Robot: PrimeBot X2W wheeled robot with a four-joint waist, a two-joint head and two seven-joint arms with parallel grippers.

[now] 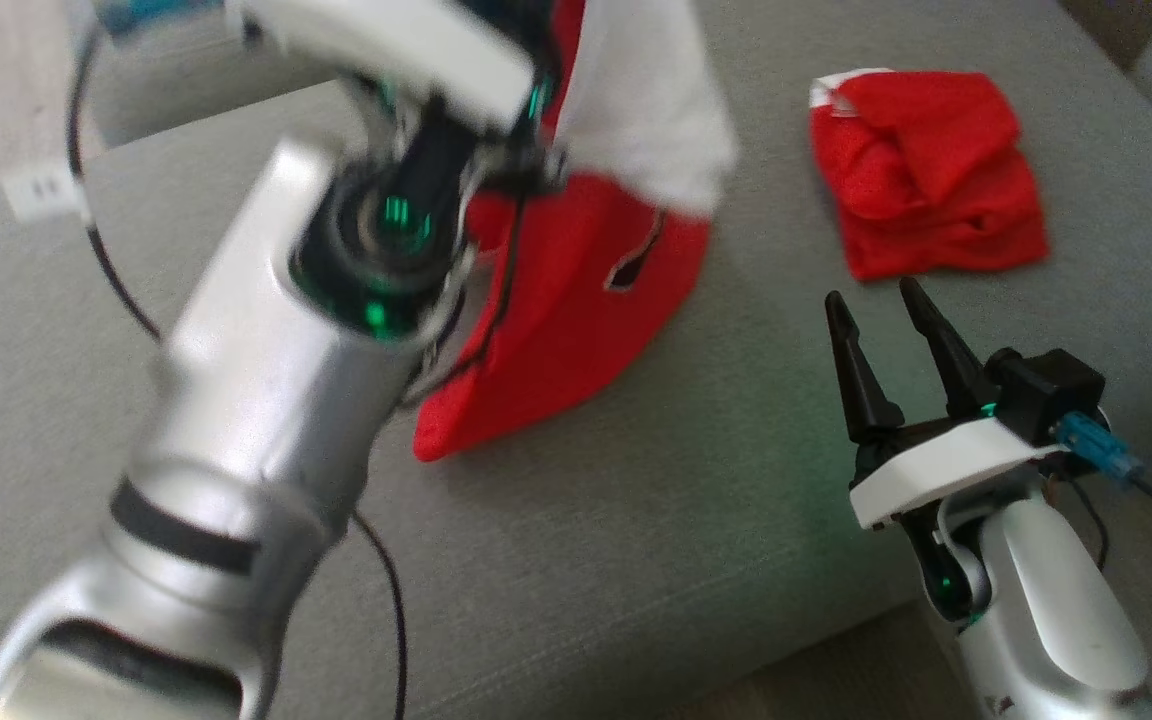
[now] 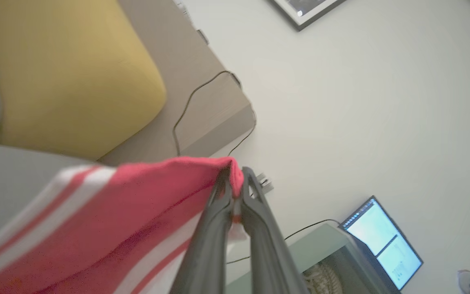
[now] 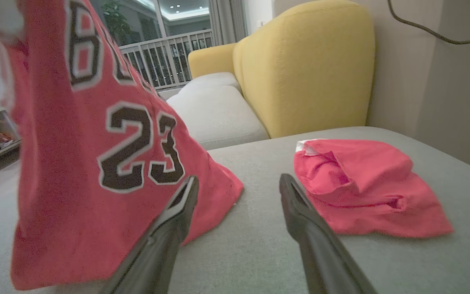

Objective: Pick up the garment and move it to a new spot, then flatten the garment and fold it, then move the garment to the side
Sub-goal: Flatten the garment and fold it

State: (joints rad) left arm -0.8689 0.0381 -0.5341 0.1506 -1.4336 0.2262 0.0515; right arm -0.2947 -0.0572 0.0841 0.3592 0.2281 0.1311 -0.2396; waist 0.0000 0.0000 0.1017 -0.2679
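The garment (image 1: 576,330) is a red jersey with white trim and the number 23 (image 3: 137,151). It hangs lifted, its lower hem still resting on the grey sofa cushion (image 1: 636,560). My left gripper (image 2: 237,179) is shut on the jersey's top edge (image 2: 116,204); in the head view the grip is out of frame, past the top edge. My right gripper (image 1: 871,295) stands open near the cushion's front right, empty. In the right wrist view the jersey hangs just left of the right gripper (image 3: 239,179).
A second red garment (image 1: 936,185) lies folded at the back right of the cushion (image 3: 361,188). A yellow backrest (image 3: 308,69) rises behind. A black cable (image 1: 96,250) loops off my left arm. A laptop (image 2: 382,241) sits below the wall.
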